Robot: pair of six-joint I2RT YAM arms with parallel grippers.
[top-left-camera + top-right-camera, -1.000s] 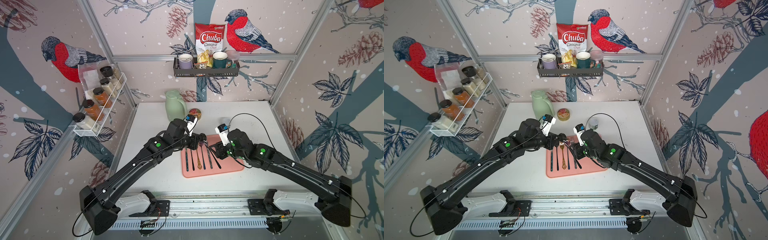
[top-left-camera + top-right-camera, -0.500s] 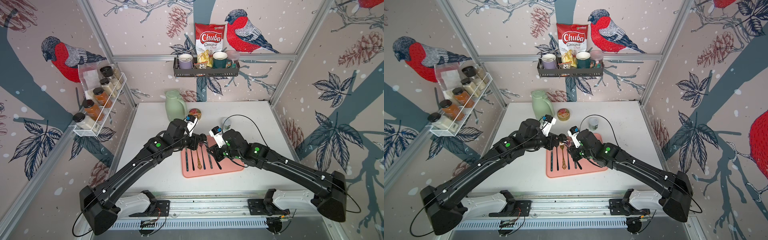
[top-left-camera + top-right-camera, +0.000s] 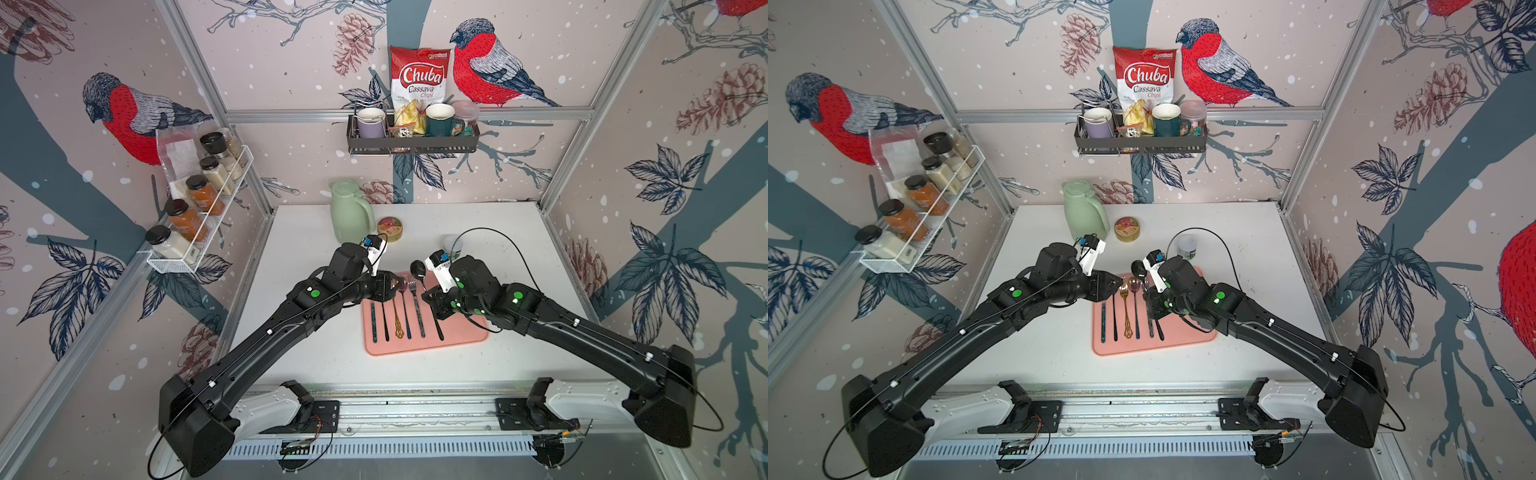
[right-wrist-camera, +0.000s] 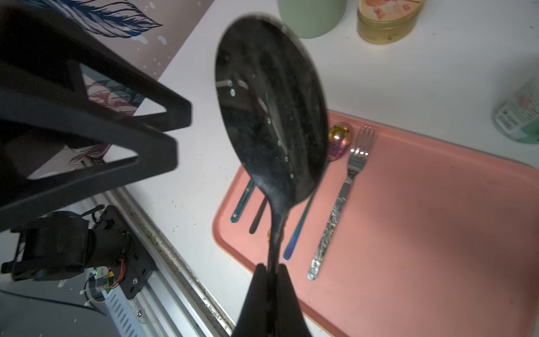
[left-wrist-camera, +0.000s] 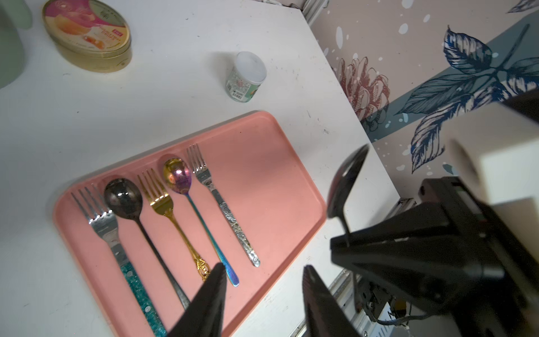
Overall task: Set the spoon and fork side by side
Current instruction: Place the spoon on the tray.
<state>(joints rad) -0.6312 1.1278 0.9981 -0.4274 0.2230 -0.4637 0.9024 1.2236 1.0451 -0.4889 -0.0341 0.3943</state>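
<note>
Plainly, the right arm's jaws are clamped on the handle of a black spoon (image 4: pixel 271 111), held tilted with its bowl raised near the far edge of the pink tray (image 3: pixel 457 338) on the white bench (image 3: pixel 307 249). Lying in a row in the tray, handles parallel, are a teal-handled fork (image 5: pixel 102 221), a second black spoon (image 5: pixel 124 198), a gold fork (image 5: pixel 163 201), an iridescent spoon (image 5: pixel 178 175) and a silver fork (image 5: pixel 215 195). The left arm's jaws stand parted and empty by the tray's far left corner.

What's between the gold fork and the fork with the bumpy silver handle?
The rainbow spoon lies between the gold fork and the silver-handled fork on the pink tray; the left wrist view shows it clearly.
</note>
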